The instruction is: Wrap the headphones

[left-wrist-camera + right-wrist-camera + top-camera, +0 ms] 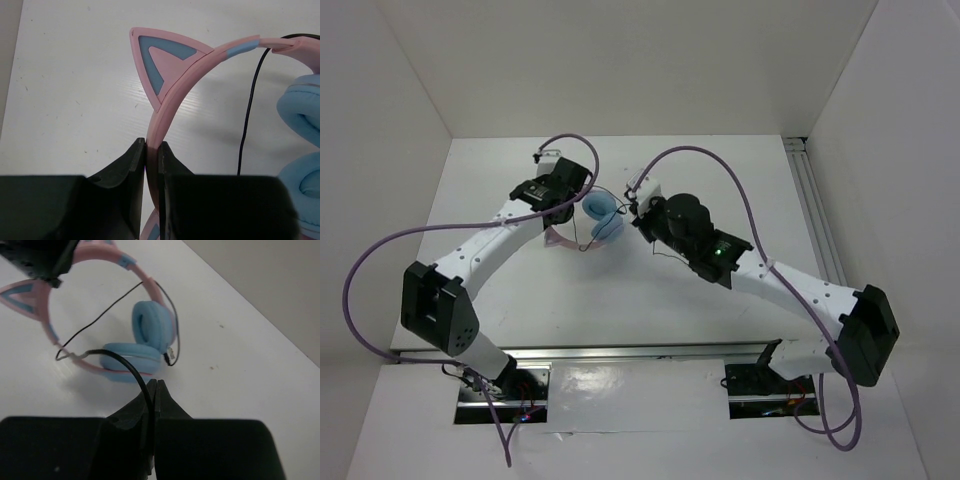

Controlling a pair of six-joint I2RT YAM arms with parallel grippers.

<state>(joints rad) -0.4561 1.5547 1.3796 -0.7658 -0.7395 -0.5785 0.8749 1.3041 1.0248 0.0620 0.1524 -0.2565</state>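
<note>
In the top view, the headphones (603,218) are held up above the white table (740,170), near its middle. They are between the two arms, with the left gripper (563,207) meeting them from the left and the right gripper (636,208) from the right.

In the left wrist view, the left gripper is clamping the thin pink headband (172,100) edge-on, just below one cat ear (156,62). The light-blue ear cups (300,117) are showing at the right, and the black cord (248,107) is running down beside the band.

In the right wrist view, the right gripper is pinching the cord between its closed fingers. The cord is arching out of the tips toward the lower cup, and the rest is looping loosely across the band's opening.

The headphones are probably handling as light and springy. The narrow band could be twisting in a grip, so its flat sides look the safest hold. The cat ears look snappable. The cord seems limp and thin, likely to be sliding through the fingers.
</note>
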